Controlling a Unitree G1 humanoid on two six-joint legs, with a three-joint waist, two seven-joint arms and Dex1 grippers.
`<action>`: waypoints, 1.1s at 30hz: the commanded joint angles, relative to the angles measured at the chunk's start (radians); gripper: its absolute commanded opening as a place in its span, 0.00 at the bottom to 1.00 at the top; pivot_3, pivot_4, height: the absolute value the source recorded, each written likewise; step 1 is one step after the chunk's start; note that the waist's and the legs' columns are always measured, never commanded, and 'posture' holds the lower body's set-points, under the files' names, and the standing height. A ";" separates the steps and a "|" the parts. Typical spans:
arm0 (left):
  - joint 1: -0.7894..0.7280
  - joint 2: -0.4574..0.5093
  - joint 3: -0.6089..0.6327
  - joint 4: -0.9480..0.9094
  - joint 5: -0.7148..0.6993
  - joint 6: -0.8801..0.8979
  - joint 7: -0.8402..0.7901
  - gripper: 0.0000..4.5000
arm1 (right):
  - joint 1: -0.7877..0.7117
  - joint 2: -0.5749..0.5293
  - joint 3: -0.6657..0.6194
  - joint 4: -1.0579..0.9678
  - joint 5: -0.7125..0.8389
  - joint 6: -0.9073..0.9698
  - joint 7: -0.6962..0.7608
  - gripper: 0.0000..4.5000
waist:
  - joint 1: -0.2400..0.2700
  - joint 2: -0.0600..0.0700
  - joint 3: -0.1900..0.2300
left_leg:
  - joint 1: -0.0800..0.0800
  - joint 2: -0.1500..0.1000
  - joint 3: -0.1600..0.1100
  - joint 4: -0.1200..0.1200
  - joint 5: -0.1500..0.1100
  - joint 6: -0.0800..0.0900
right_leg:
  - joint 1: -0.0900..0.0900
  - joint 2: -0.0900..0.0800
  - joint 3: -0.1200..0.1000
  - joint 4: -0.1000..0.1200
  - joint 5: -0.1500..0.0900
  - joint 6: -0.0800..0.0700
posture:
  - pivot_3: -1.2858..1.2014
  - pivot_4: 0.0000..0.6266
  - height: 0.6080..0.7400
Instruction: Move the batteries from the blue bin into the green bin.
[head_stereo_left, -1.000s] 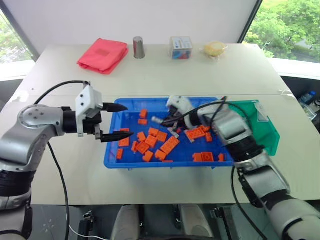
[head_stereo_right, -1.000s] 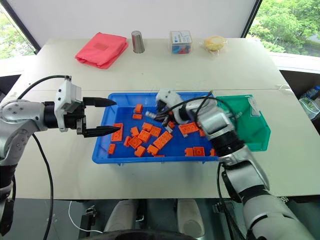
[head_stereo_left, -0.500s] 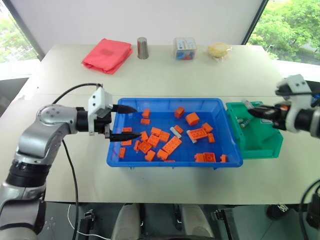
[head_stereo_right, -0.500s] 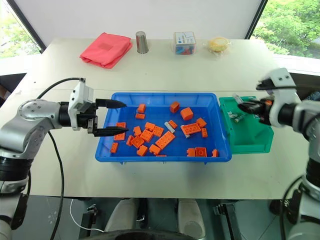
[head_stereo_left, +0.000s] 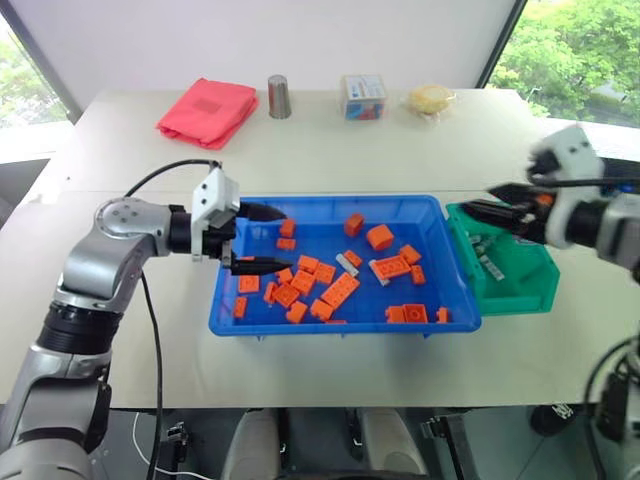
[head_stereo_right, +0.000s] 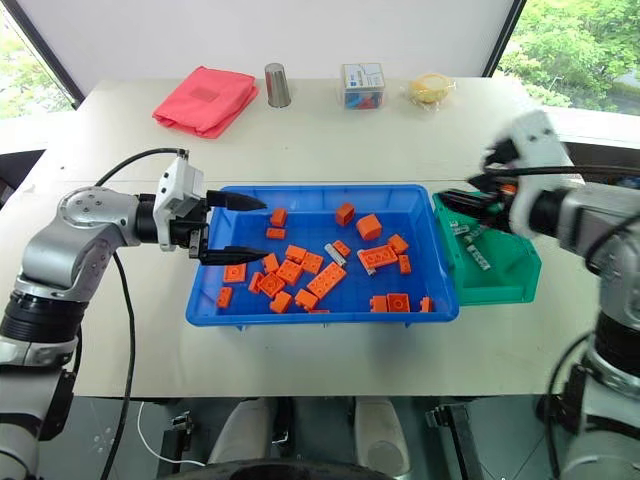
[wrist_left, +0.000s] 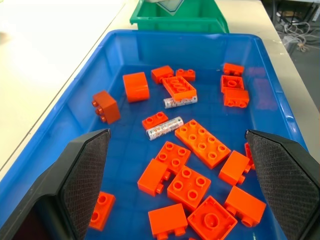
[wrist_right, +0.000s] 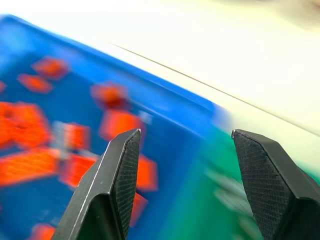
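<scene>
The blue bin sits mid-table, strewn with orange bricks. Two silvery batteries lie among them near the middle, and one shows as battery from above. To its right stands the green bin with batteries on its floor. My left gripper hangs open over the blue bin's left end, holding nothing. My right gripper is open and empty above the green bin's far-left corner, and its fingers stand wide apart.
Along the table's far edge lie a red cloth, a metal cup, a clear box and a bagged yellow item. Bare tabletop surrounds both bins.
My right gripper carried a battery from the blue bin across to the green bin and opened; its fingers are now empty. The left gripper barely shifted.
</scene>
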 joint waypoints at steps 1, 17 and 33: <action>0.012 0.019 0.039 -0.049 -0.010 0.005 0.013 1.00 | -0.035 0.130 0.091 -0.022 0.043 0.020 -0.060 0.66 | 0.001 0.000 0.000 | 0.000 0.000 0.000 0.000 0.000 0.000 | 0.000 0.000 0.000 0.000 0.000 0.000 | 0.52 0.24 0.97; 0.095 0.082 0.109 -0.145 -0.033 0.049 0.057 1.00 | 0.082 0.336 0.212 0.069 0.048 0.002 -0.212 0.66 | 0.004 -0.001 0.000 | -0.003 -0.001 0.000 0.002 0.000 0.000 | -0.001 -0.001 -0.002 0.000 0.001 0.001 | 0.52 0.24 0.97; 0.087 0.079 0.103 -0.159 -0.042 0.063 0.076 1.00 | 0.092 0.304 0.332 0.237 -0.007 -0.160 -0.203 0.66 | 0.002 -0.001 0.000 | -0.002 -0.001 0.001 0.002 0.000 0.000 | 0.000 -0.001 -0.002 0.000 0.001 0.001 | 0.52 0.24 0.97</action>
